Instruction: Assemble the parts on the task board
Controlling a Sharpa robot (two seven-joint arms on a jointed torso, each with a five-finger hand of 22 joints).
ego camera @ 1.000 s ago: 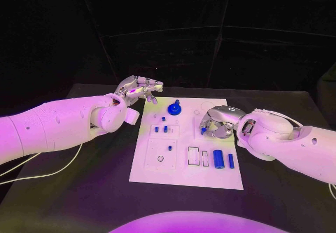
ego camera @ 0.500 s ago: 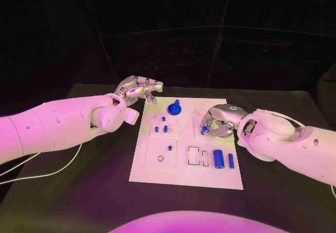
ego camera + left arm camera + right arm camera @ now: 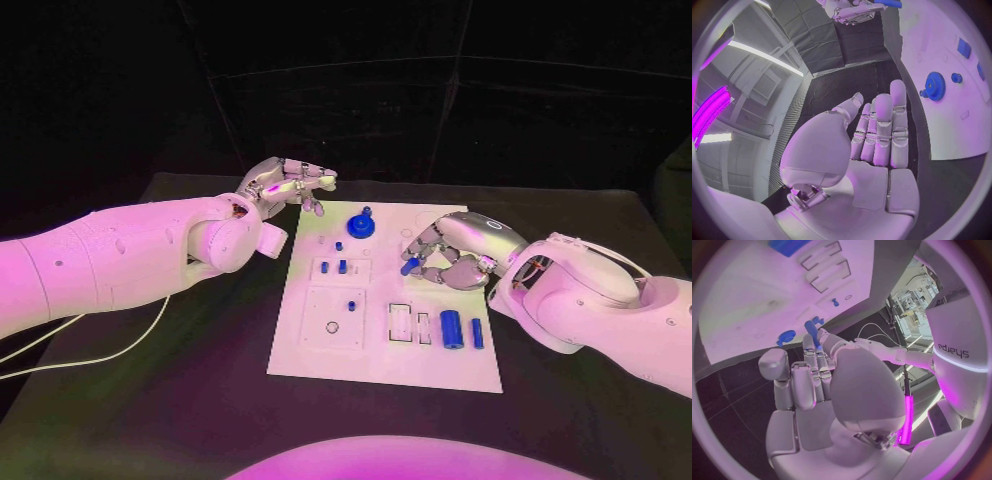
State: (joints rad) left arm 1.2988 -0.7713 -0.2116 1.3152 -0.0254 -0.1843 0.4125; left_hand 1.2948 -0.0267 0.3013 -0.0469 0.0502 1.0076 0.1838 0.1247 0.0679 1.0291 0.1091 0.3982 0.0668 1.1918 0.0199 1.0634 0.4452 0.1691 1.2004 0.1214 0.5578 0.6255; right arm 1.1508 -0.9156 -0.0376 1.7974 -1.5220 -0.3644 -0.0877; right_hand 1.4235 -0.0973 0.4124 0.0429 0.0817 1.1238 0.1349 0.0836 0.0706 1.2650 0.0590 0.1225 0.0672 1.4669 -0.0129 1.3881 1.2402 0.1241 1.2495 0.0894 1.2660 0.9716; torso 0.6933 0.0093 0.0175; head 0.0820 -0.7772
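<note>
Since a second ago my right hand point(image 3: 450, 250) has lifted a little and turned, so the small blue peg point(image 3: 411, 265) it carries now points down and toward the middle of the task board point(image 3: 384, 362), where before it sat tucked under the fingers. My left hand point(image 3: 287, 183) has not shifted.

In the head view the right hand hangs over the board's right edge, a bit above centre frame, its fingers point(image 3: 427, 243) curled in with the peg pinched at their tips. The right wrist view shows the same peg point(image 3: 811, 332) standing out past the fingertips, above the white plate point(image 3: 748, 305).

The left hand sits at the upper left of the board, over the dark tabletop point(image 3: 202, 380) just off the board's far left corner. Its fingers are drawn together and hold nothing that I can see; in the left wrist view they point(image 3: 882, 130) lie side by side, pressed close.

On the board, a blue gear with a knob point(image 3: 361, 224) stands near the top edge, centre frame. Below it sit several short blue pins point(image 3: 333, 266), and one more pin point(image 3: 351, 305) stands lower down. Two blue cylinders point(image 3: 459, 328) lie side by side in the lower right part of the board, next to outlined rectangular slots point(image 3: 400, 322).
</note>
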